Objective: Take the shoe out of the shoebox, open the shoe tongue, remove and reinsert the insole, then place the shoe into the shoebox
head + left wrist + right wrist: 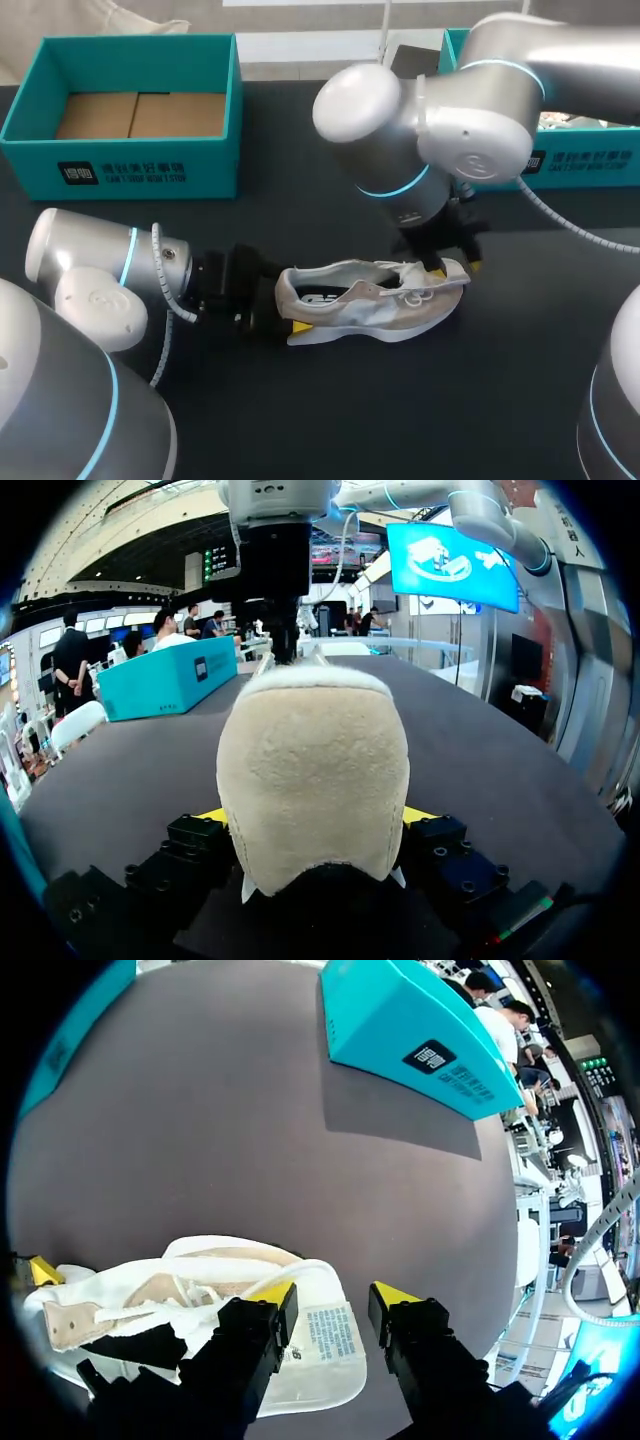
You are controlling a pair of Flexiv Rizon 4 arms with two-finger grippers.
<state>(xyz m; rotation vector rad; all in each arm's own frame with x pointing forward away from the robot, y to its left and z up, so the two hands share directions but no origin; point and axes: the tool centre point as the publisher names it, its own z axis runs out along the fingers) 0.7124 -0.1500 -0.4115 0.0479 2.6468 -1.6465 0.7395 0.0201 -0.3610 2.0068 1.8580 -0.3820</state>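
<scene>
- While the dark table fills most of the head view, the open shoebox stands on it at upper left with only its cardboard floor showing, well apart from the shoe.
- Shoe: on its sole at mid-frame, heel to the left. It looks light, with a soft upper that would crumple under a pinch. The padded heel and the sole seem the firmest holds.
- Left gripper: clamped on the heel, a yellow tip showing at each side.
- Right gripper: fingers parted, pinching nothing.
- Tongue: folded toward the toe, label up, between and just under those fingers. It looks thin and floppy, so its free edge is probably the best place to grip.
- Only the left wrist view shows both tips against the heel. Only the right wrist view shows the finger gap and the label. Only the head view shows the box interior.
</scene>
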